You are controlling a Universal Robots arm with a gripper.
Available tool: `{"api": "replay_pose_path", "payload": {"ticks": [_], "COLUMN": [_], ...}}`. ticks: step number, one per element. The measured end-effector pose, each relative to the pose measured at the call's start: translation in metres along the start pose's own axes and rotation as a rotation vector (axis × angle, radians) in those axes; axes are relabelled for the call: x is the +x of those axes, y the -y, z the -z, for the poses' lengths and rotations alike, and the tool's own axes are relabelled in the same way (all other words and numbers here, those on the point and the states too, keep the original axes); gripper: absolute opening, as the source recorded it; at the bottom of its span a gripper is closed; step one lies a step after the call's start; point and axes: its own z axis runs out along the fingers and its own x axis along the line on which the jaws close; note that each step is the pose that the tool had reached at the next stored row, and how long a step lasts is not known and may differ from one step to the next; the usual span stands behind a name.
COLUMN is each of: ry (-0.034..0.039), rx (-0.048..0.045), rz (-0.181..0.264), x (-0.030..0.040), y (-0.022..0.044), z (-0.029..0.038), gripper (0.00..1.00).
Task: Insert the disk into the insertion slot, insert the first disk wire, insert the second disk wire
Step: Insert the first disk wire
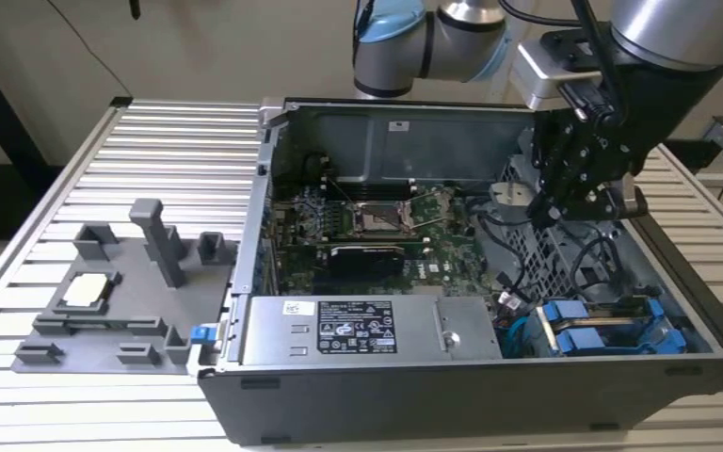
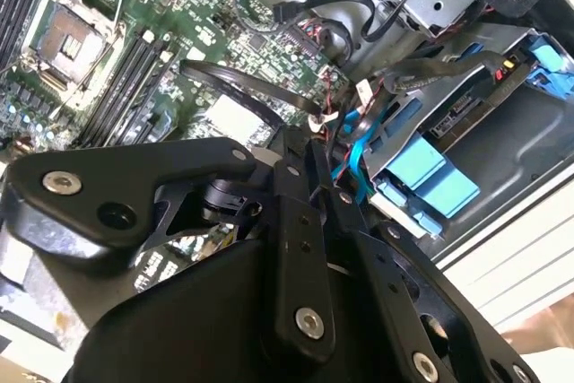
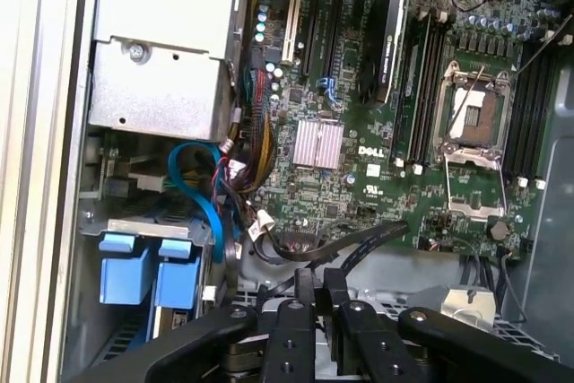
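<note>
- The flat silver-grey disk in its bright blue carrier already sits in the grey metal insertion slot, at the exterior view's lower right
- I judge the wire steps are in hand: my black tool hangs above the black cables near that slot
- My tool is clenched
- The big silver box carries a white printed label
</note>
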Motion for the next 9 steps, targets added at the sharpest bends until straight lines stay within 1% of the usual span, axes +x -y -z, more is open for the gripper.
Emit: {"api": "replay_pose_path", "payload": {"ticks": [1, 9], "ry": [-0.0001, 0.0], "rx": [0.0, 0.0], "rz": [0.0, 0.0], "x": [0.0, 0.0], "y": [0.0, -0.0004], "z": [0.0, -0.0002], "gripper": [0.16, 0.16]}}
